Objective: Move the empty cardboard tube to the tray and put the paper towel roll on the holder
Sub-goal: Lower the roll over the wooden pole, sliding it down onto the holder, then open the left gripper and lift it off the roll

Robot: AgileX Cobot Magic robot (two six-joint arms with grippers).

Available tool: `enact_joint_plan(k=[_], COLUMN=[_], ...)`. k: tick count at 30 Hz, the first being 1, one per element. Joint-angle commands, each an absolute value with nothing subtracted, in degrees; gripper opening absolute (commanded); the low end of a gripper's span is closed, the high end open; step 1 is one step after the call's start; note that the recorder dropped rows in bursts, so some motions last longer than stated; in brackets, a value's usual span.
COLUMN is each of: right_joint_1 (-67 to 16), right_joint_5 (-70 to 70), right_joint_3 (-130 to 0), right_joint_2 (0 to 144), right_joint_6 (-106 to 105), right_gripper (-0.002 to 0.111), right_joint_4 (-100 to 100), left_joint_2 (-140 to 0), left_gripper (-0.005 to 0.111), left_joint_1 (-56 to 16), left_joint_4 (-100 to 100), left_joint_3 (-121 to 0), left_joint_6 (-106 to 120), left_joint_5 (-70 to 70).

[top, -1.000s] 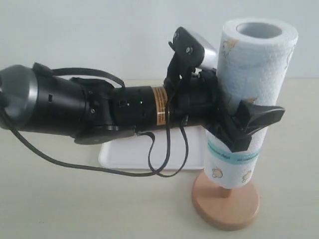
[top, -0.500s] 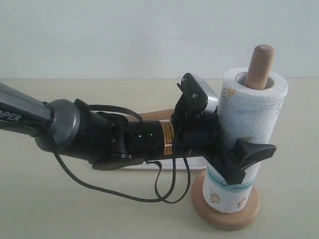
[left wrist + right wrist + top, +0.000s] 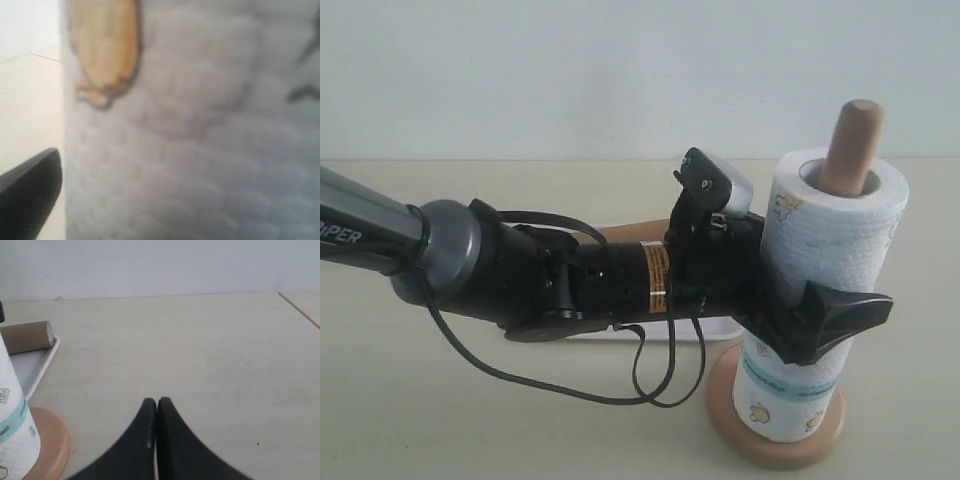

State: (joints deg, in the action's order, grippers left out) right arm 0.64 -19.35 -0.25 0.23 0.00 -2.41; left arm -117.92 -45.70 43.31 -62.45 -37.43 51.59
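The paper towel roll (image 3: 820, 250) stands upright on the holder, whose pole (image 3: 850, 145) pokes out of the roll's core and whose round base (image 3: 720, 405) lies under it. My left gripper (image 3: 810, 300) straddles the roll, open, its near finger (image 3: 840, 320) spread off the paper. In the left wrist view the roll (image 3: 190, 130) fills the picture beside one finger (image 3: 30, 195). The empty cardboard tube (image 3: 27, 336) lies in the tray (image 3: 42, 365), partly behind my left arm (image 3: 635, 232). My right gripper (image 3: 157, 402) is shut on nothing, low over bare table.
My left arm (image 3: 520, 275) stretches across the table's middle with its cable (image 3: 570, 385) looping down in front of the tray (image 3: 590, 333). The holder's base (image 3: 50, 445) stands right next to the tray's corner. A table seam (image 3: 300, 310) runs at the far side.
The roll slid down the pole from held high to resting on the base. My left arm came down with it, and its jaws spread wider. The right gripper stayed still.
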Motion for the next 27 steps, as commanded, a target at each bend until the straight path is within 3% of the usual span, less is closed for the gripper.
enact_joint_plan(k=[1, 15, 27], right_joint_1=[1.0, 1.0, 1.0], right_joint_5=[-19.1, -19.1, -19.1], right_joint_3=[0.0, 0.0, 0.0], right_joint_2=[0.0, 0.0, 0.0], right_joint_6=[0.0, 0.0, 0.0], right_gripper=[0.000, 0.000, 0.000], right_joint_4=[-2.4, -2.4, -2.4], left_joint_2=[-117.6, -115.1, -96.6], left_gripper=[0.110, 0.110, 0.110], left_joint_1=[-45.8, -45.7, -45.2], left_joint_4=[43.1, 43.1, 42.7], left_joint_3=[-62.5, -62.5, -62.6], left_joint_6=[-39.0, -35.8, -35.5], left_joint_5=[52.7, 53.6, 44.0])
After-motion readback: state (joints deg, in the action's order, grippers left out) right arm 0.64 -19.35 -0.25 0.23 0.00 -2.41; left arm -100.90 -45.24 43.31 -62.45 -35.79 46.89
